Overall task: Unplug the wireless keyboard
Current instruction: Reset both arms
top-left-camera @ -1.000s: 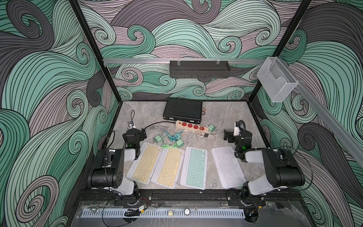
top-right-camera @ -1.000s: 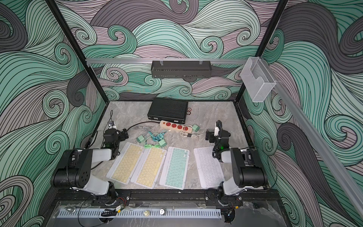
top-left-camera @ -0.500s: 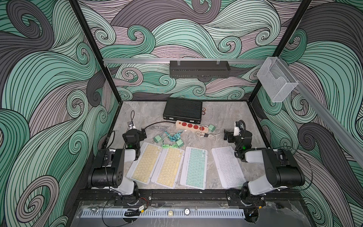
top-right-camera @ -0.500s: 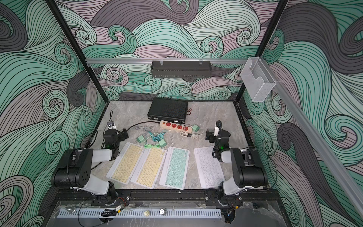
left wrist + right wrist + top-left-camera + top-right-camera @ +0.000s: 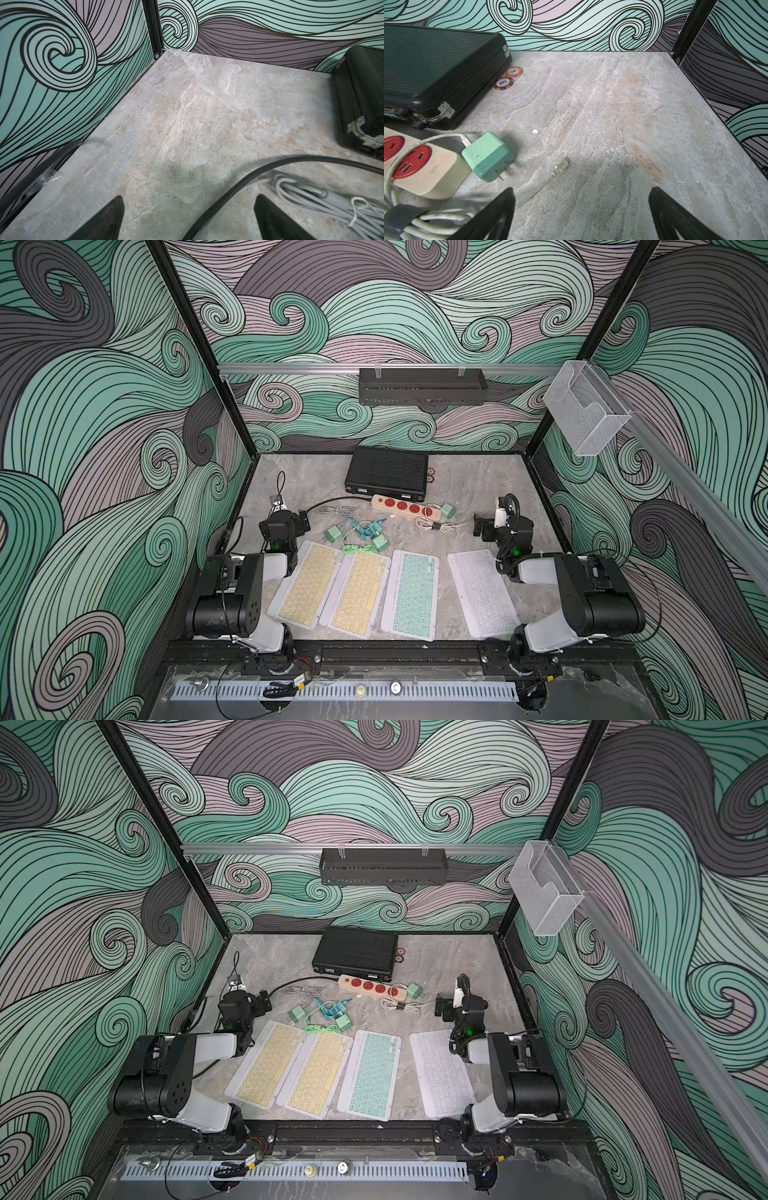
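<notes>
- left tool (image 5: 189, 207): jaws wide, empty, low over the tabletop (image 5: 187, 104); a black cable (image 5: 270, 164) crosses beneath the gap
- right tool (image 5: 581, 199): jaws wide, empty; a mint charger (image 5: 490, 155) lies just beside the power strip (image 5: 431, 166)
- nothing has shifted since a second ago
- four keyboards (image 5: 409, 593) lie in a row between the arms; a green cable (image 5: 357, 548) meets a yellow one's far edge; whether it is plugged in, cannot tell
- readable: "100" on a poker chip (image 5: 503, 83); "5" on the orange chip (image 5: 513, 71)

A closed black case (image 5: 386, 472) lies at the back of the marble tabletop (image 5: 478, 481), with two poker chips (image 5: 503, 83) just beside it.
</notes>
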`<action>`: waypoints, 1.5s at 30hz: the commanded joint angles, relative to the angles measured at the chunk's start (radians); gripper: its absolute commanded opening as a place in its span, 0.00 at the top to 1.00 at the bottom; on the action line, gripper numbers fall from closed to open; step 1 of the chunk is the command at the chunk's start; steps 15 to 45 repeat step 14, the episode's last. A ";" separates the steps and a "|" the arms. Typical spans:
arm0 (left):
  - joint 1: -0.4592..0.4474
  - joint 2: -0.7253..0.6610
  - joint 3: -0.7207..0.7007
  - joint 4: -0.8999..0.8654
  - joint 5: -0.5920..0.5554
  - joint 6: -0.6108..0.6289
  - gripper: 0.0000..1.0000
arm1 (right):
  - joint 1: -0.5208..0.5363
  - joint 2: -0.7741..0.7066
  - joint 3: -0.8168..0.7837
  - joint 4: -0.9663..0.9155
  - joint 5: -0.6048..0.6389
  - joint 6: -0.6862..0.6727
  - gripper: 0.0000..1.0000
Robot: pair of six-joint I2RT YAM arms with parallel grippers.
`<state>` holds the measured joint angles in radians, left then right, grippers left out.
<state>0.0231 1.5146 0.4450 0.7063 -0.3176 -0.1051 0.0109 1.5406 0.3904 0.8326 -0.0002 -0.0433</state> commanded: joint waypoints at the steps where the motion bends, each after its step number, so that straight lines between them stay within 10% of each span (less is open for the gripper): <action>1: -0.005 0.004 0.008 -0.014 -0.014 -0.007 0.01 | -0.002 -0.006 0.015 0.004 0.005 0.010 0.00; 45: -0.006 0.004 0.008 -0.013 -0.016 -0.006 0.01 | -0.005 -0.011 0.006 0.018 0.026 0.025 0.00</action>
